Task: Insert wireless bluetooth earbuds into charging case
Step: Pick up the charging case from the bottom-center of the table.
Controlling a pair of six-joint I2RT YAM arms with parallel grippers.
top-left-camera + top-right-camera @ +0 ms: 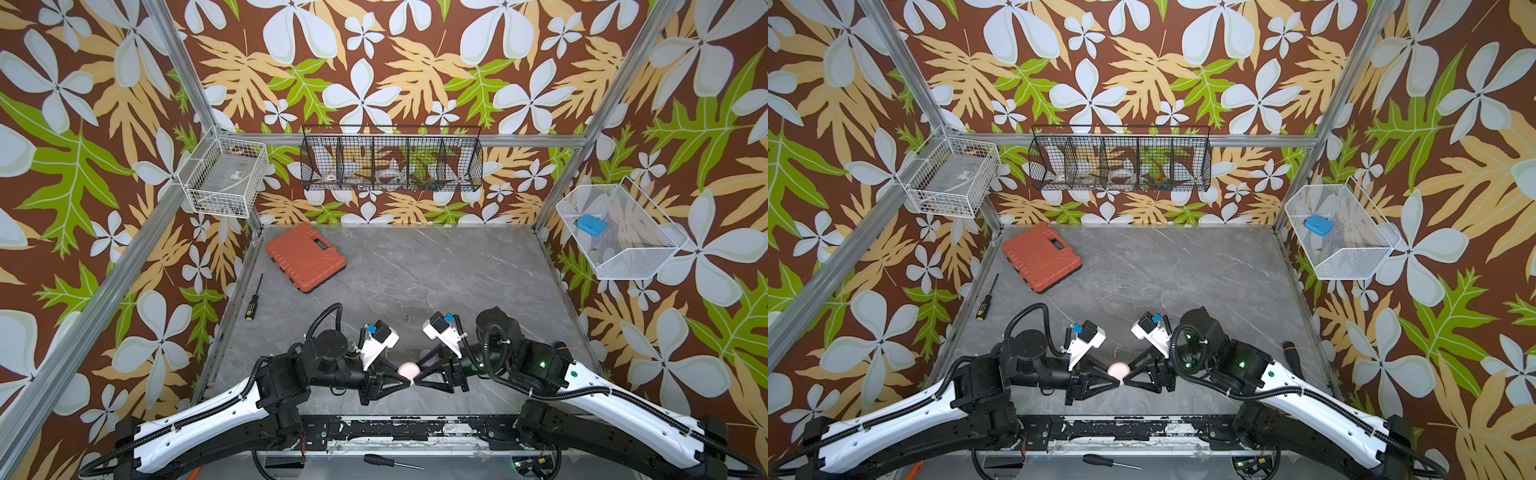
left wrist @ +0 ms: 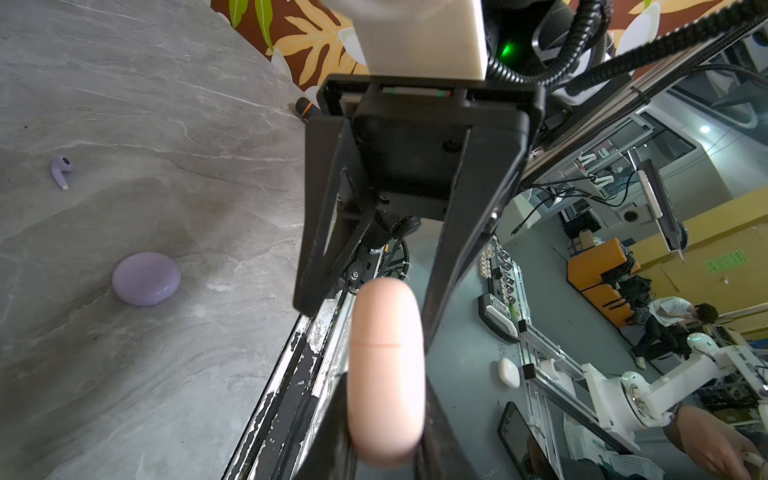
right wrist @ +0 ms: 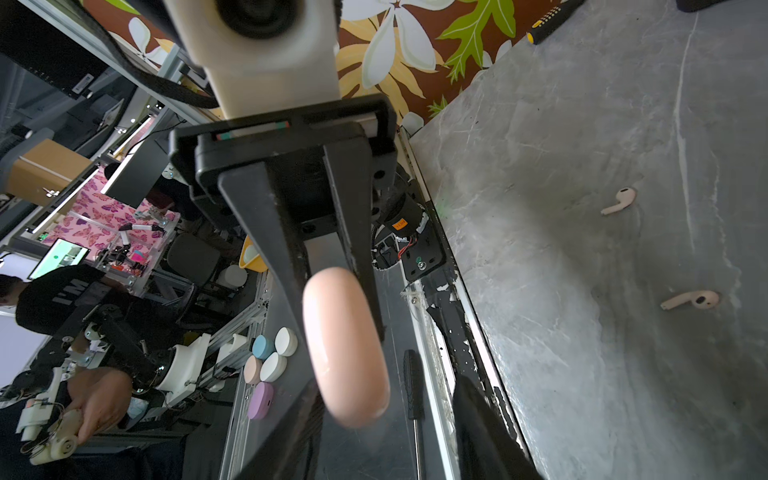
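A closed pale pink charging case (image 1: 408, 369) (image 1: 1118, 369) hangs edge-on above the table's front middle. My left gripper (image 2: 386, 436) (image 1: 409, 381) is shut on it (image 2: 386, 374). My right gripper (image 3: 386, 436) (image 1: 415, 380) faces it head-on and stands open, its jaws straddling the pink case (image 3: 345, 345) with a gap on one side. Two pale pink earbuds (image 3: 619, 201) (image 3: 690, 300) lie loose on the table. A lavender earbud (image 2: 61, 171) lies beyond a closed lavender case (image 2: 146, 278) on the table.
An orange tool case (image 1: 305, 257) lies at the back left, with a black screwdriver (image 1: 252, 299) by the left wall. Another screwdriver handle (image 1: 1289, 351) lies by the right arm. Wire baskets (image 1: 390, 160) hang on the walls. The table's front edge (image 2: 291, 374) runs just below the grippers.
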